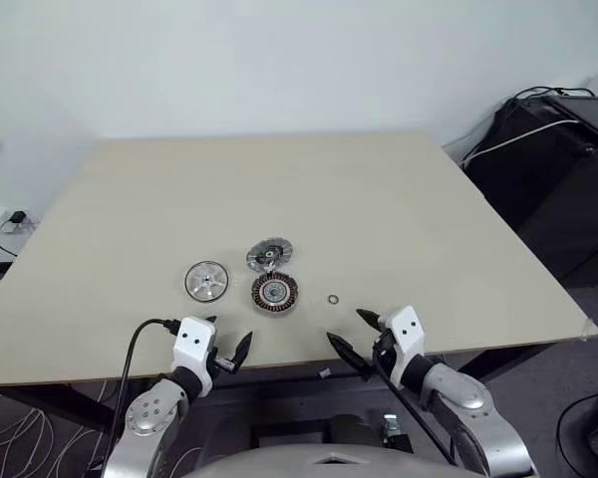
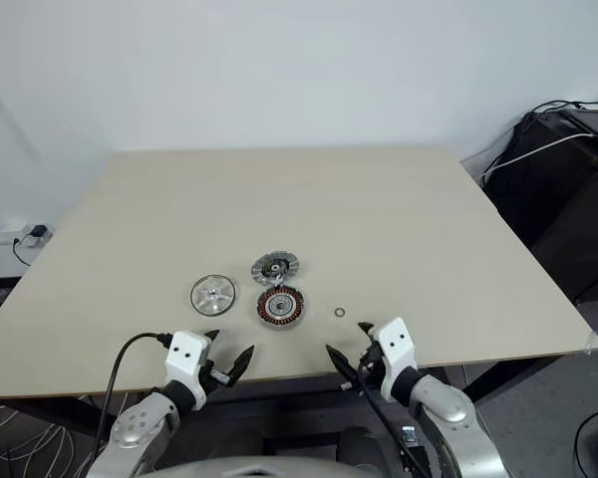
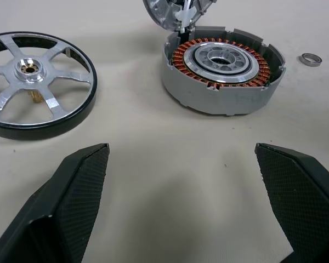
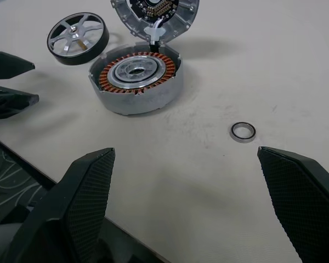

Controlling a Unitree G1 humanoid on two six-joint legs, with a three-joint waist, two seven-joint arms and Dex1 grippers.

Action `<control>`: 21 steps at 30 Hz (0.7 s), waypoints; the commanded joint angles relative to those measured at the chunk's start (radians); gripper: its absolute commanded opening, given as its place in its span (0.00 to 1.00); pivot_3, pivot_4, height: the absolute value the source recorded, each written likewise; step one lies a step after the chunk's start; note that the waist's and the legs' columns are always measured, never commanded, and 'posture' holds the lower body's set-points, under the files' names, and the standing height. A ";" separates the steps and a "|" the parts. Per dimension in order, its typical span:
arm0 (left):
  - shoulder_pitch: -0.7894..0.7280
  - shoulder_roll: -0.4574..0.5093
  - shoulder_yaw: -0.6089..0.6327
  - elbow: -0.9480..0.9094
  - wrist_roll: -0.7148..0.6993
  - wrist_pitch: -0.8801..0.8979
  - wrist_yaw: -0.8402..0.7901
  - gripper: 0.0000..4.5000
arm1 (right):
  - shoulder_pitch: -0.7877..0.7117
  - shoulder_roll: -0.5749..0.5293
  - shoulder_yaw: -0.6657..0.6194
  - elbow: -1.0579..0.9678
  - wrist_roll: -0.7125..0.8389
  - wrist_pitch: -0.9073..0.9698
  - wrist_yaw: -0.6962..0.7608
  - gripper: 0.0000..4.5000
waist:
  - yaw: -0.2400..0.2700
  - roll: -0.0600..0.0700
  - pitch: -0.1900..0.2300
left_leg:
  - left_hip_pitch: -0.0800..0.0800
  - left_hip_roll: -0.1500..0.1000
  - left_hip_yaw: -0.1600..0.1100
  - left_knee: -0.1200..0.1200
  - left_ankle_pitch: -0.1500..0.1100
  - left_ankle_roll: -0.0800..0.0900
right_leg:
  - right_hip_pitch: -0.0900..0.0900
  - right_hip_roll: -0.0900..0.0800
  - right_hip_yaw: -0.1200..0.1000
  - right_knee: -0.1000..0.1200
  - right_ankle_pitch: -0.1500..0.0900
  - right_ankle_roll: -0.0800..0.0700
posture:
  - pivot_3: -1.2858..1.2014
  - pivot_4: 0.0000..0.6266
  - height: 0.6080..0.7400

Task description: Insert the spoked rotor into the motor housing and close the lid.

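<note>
The shiny spoked rotor lies flat on the beige table, just left of the motor housing. The housing's copper windings ring a pale metal centre. Behind it the lid leans tilted up against the housing's far edge, its inner side showing. My left gripper hovers at the table's near edge, open, nearer than the rotor and housing. Open too, my right gripper is at the near edge, right of the housing. Neither holds anything.
A tiny loose metal ring lies on the table right of the housing, just beyond my right gripper. Dark equipment with cables stands off the table's right side. A cable runs from my left wrist.
</note>
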 commanded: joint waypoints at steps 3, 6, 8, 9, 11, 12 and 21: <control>-0.014 -0.003 -0.007 -0.016 -0.005 -0.026 -0.007 1.00 | -0.012 -0.001 -0.005 -0.004 0.004 -0.034 0.002 0.99 | 0.000 0.000 0.000 | 0.000 0.000 0.000 0.000 0.000 0.000 | 0.000 0.000 0.000 0.000 0.000 0.000 | 0.52 0.00 1.00; -0.014 -0.003 -0.008 -0.017 -0.011 -0.025 -0.014 1.00 | -0.011 -0.004 -0.004 0.000 0.007 -0.041 0.010 0.99 | 0.000 0.000 0.000 | 0.000 0.000 0.000 0.000 0.000 0.000 | 0.000 0.000 0.000 0.000 0.000 0.000 | 0.52 0.00 1.00; -0.014 -0.003 -0.008 -0.020 -0.015 -0.024 -0.019 1.00 | -0.010 -0.007 -0.001 0.001 0.012 -0.043 0.020 0.99 | 0.000 0.000 0.000 | 0.000 0.000 0.000 0.000 0.000 0.000 | 0.000 0.000 0.000 0.000 0.000 0.000 | 0.52 0.00 1.00; -0.013 -0.002 -0.007 -0.021 -0.015 -0.023 -0.020 1.00 | -0.010 -0.008 -0.001 0.002 0.007 -0.044 0.017 0.99 | 0.000 0.000 0.000 | 0.000 0.000 0.000 0.000 0.000 0.000 | 0.000 0.000 0.000 0.000 0.000 0.000 | 0.52 0.00 1.00; -0.012 -0.002 -0.006 -0.023 -0.015 -0.022 -0.020 1.00 | -0.010 -0.009 -0.001 0.005 0.001 -0.047 0.014 0.99 | 0.000 0.000 0.000 | 0.000 0.000 0.000 0.000 0.000 0.000 | 0.000 0.000 0.000 0.000 0.000 0.000 | 0.52 0.00 1.00; -0.011 -0.003 -0.006 -0.023 -0.015 -0.022 -0.020 1.00 | -0.011 -0.007 -0.002 0.006 -0.001 -0.051 0.011 0.99 | 0.000 0.000 0.000 | 0.000 0.000 0.000 0.000 0.000 0.000 | 0.000 0.000 0.000 0.000 0.000 0.000 | 0.52 0.00 1.00; -0.018 -0.007 -0.004 -0.012 -0.007 -0.032 -0.015 1.00 | -0.108 0.059 0.026 0.125 -0.115 -0.046 -0.128 0.99 | -0.001 0.000 0.000 | 0.000 0.000 0.000 0.000 0.000 0.000 | 0.000 0.000 0.000 0.000 0.000 0.000 | 0.52 0.00 1.00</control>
